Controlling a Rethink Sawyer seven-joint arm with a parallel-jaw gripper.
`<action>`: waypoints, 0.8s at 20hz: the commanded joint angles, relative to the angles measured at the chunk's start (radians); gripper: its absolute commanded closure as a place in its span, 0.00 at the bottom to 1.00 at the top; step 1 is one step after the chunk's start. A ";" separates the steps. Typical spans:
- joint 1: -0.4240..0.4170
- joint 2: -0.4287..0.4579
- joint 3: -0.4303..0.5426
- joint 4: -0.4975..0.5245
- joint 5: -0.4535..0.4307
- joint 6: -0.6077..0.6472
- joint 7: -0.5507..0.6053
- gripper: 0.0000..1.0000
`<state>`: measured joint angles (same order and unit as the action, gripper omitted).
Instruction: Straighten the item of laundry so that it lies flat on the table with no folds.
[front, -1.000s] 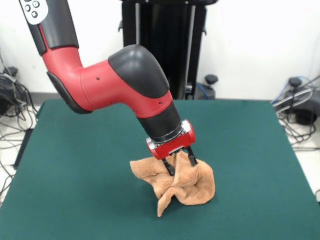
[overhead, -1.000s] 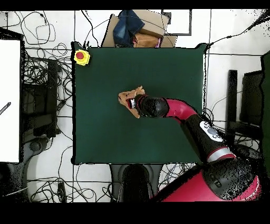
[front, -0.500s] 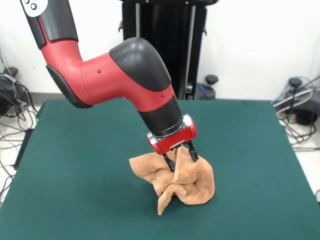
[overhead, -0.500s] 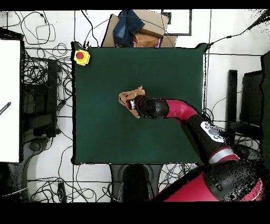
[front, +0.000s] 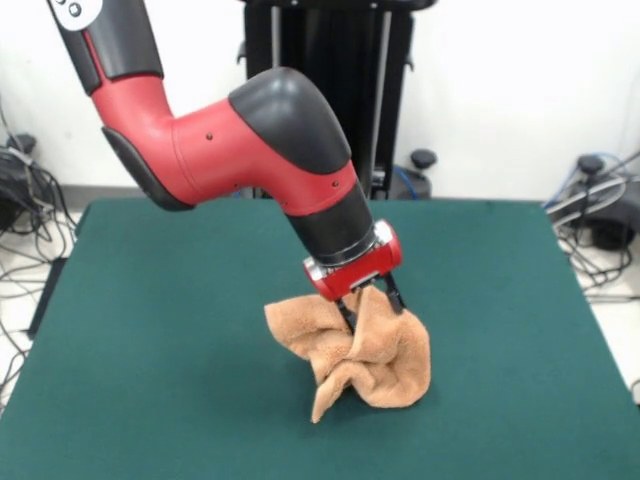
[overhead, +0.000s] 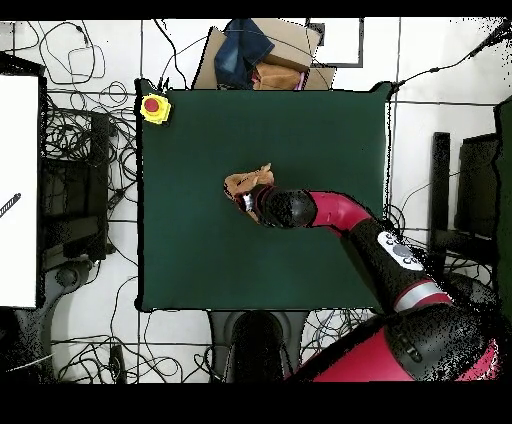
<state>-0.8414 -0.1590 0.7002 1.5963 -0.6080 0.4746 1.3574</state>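
Midair, gripper (front: 372, 305) around bunched towel (front: 372, 358)

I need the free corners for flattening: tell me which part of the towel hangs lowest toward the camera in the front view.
The pointed flap at the towel's lower left. It tapers to a tip on the table, apart from the rounded right bulge and the bunch in the claw.

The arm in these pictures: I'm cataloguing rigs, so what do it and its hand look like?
The arm has glossy red shells with rounded black joint covers and a black wrist section. A light grey panel with dark round buttons sits on its upper link. A silver ring and a red housing lead to the hand, which carries two thin black fingers.
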 joint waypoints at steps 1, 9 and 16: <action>0.037 0.065 -0.001 0.028 -0.029 -0.067 0.021 0.00; 0.001 0.110 0.020 0.019 -0.035 -0.089 -0.025 0.00; -0.031 0.173 0.052 0.005 -0.033 -0.087 -0.071 0.00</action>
<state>-0.8751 -0.0840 0.7121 1.5958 -0.6073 0.4038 1.3574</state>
